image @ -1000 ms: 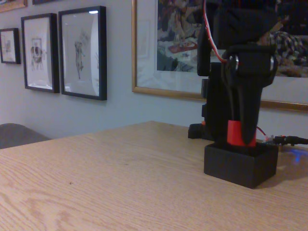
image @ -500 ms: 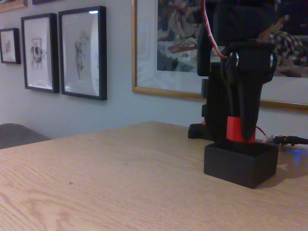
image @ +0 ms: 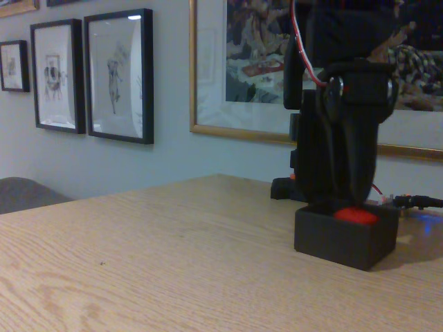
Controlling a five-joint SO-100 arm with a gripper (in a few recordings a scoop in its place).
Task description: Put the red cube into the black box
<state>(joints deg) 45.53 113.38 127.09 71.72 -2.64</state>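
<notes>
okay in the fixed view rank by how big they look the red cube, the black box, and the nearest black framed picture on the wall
Largest to smallest, as they appear:
1. Black-framed picture with a pale sketch, though farther away.
2. Low matte black open-topped box.
3. Small bright red cube, only its top showing above the box rim.

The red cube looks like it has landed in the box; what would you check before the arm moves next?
1. Red cube inside the black box: ok, its top shows just above the rim.
2. Gripper let go of the cube: cannot tell, dark fingers blend together.
3. Gripper clear of the box walls: cannot tell.
4. Box flat on the table: ok.
5. Red wire free of snags: ok.
</notes>
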